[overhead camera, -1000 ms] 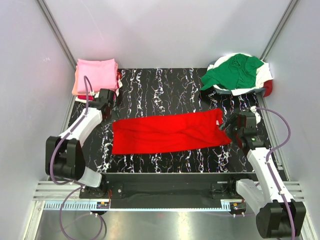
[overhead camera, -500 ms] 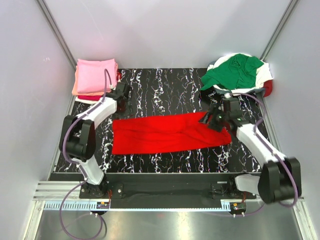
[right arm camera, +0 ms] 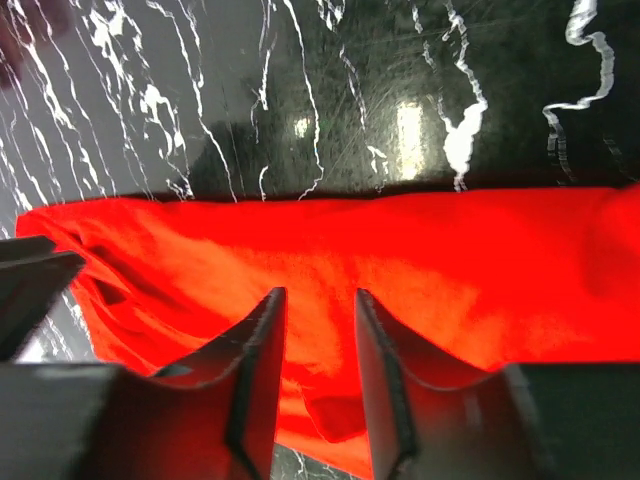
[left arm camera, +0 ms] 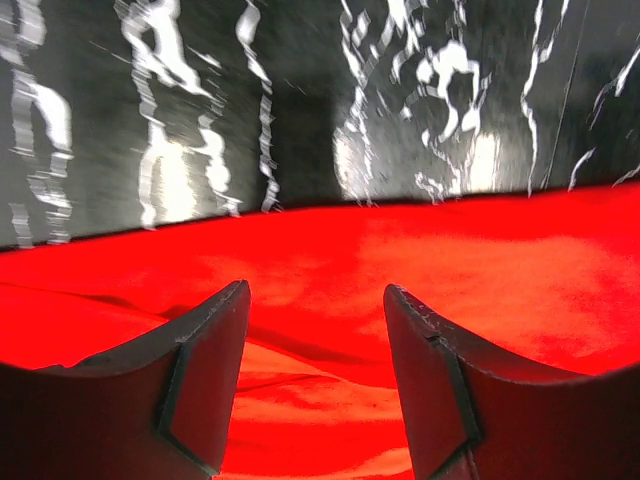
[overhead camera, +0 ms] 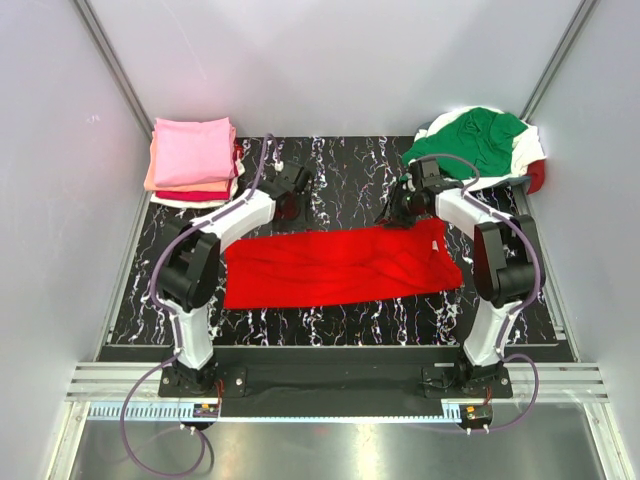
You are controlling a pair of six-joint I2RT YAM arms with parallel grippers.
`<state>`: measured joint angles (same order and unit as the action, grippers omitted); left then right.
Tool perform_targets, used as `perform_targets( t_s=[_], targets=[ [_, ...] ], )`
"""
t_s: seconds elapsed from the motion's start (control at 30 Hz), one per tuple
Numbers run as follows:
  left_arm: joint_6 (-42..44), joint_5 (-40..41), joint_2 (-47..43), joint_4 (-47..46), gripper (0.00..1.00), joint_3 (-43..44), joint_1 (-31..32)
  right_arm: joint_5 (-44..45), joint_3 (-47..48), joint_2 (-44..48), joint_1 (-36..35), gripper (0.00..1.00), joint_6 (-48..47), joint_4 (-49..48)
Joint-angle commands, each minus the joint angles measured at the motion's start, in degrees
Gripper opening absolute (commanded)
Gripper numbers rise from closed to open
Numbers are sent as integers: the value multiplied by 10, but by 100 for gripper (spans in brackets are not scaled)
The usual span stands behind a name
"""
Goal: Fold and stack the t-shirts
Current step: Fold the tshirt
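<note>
Red shirt (overhead camera: 340,265) lies as a long folded band across the table (overhead camera: 330,160). It is light and limp, and likely bunches, so pinch its far edge. Left gripper (left arm camera: 315,300) and right gripper (right arm camera: 315,300) hover there, jaws apart, seemingly empty.

The black surface (overhead camera: 330,165) with white veins carries a bright red t-shirt (overhead camera: 340,265), lying long across its middle. A stack of folded shirts (overhead camera: 192,152), pink on top, sits at the far left corner. A loose heap of shirts (overhead camera: 470,142), green on top, is at the far right.
</note>
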<state>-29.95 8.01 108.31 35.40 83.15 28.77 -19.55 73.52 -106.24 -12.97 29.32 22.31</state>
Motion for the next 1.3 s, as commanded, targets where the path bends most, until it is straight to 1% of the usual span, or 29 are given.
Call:
perform_targets(
  t_s=[0.0,0.07,0.17,0.3,0.4,0.43,0.57,0.7,0.93,1.0,1.27],
  targets=[
    [-1,-17,22,-4,60,11,7,-50,31,-13,-4,38,-4,-1],
    [-6,-14,27,-6,60,5,15,-69,50,-24,-11,34,-1,-8],
    [-15,-12,32,-6,60,-4,21,-121,79,-47,-26,33,13,-31],
    [-27,-13,36,6,59,-7,25,-147,129,-113,-34,32,38,-37],
    [-33,-15,27,6,59,-21,30,-183,140,-146,-35,30,67,-62],
    [-36,-16,25,6,59,-24,30,-196,142,-151,-37,29,85,-86],
    [-42,-19,17,2,59,-45,32,-228,168,-172,-63,26,100,-97],
    [-44,-19,8,0,59,-56,33,-232,190,-183,-93,25,106,-96],
    [-40,-13,9,2,59,-61,33,-237,186,-206,-137,24,128,-117],
    [-40,-13,9,1,59,-65,33,-231,196,-223,-151,24,128,-105],
    [-43,-19,1,7,59,-77,34,-200,226,-288,-154,23,129,-63]
  ],
)
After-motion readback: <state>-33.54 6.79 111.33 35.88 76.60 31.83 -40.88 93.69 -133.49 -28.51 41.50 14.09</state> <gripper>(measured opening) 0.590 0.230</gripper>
